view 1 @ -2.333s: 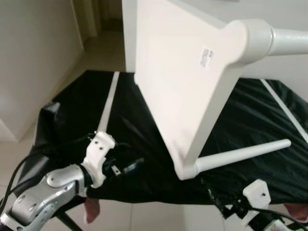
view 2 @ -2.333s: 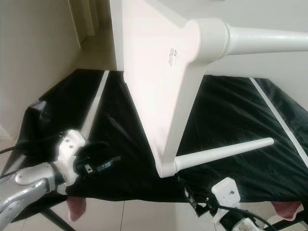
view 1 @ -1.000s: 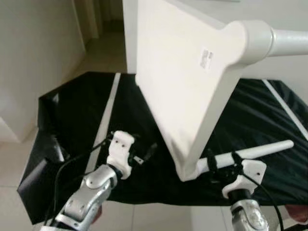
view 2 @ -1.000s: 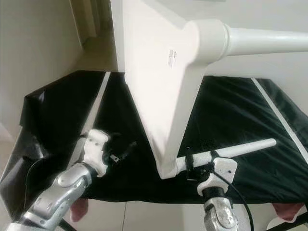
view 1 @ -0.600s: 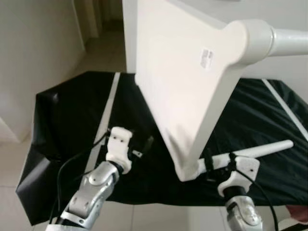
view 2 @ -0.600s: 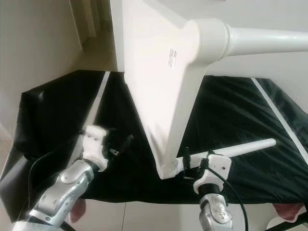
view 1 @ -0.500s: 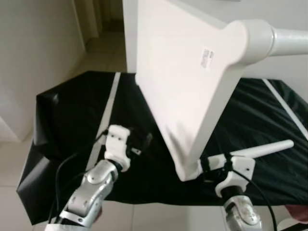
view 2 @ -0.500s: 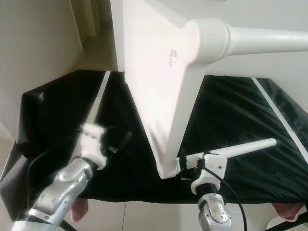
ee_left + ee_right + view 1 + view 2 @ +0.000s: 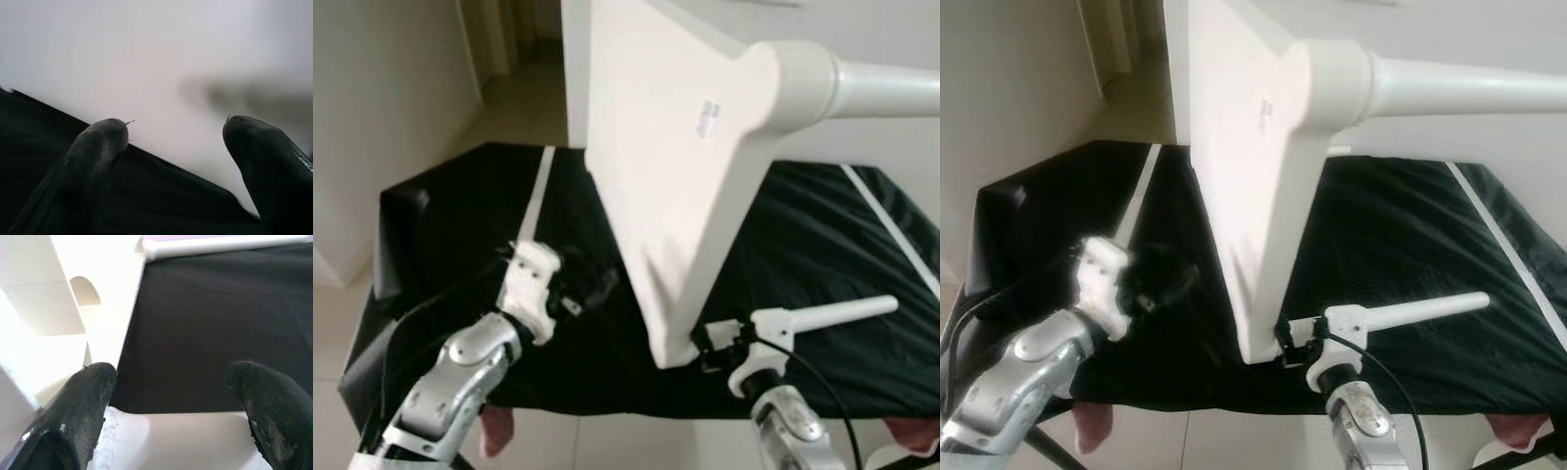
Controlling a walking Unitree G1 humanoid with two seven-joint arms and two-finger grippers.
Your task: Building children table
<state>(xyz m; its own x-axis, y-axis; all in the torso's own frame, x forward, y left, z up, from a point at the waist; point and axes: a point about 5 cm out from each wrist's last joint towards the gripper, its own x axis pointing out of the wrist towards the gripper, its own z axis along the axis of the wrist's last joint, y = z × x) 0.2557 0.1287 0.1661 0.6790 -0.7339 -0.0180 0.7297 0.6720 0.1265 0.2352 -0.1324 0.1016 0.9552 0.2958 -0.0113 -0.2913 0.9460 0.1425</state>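
Note:
A white children's table top (image 9: 656, 147) stands tilted on its edge on a black cloth (image 9: 822, 235). One white leg (image 9: 881, 78) juts right from its upper corner, another leg (image 9: 837, 313) from its lower corner. My left gripper (image 9: 597, 289) is open just left of the top's flat face, which shows as a white panel (image 9: 161, 63) beyond the fingers. My right gripper (image 9: 710, 343) is open at the lower corner, beside the base of the lower leg. The white frame (image 9: 58, 308) lies next to one of its fingers (image 9: 88, 396).
Long white strips (image 9: 536, 196) (image 9: 891, 220) lie across the black cloth. A pale wall (image 9: 382, 108) and a doorway (image 9: 514, 39) are at the left, with tiled floor (image 9: 607, 441) below the cloth's front edge. Pinkish things (image 9: 494, 431) (image 9: 913, 436) show under that edge.
Both arms still reach in from below the cloth's front edge. My right gripper has moved from the cloth's front edge to the table's corner. My left gripper stays near the top's face.

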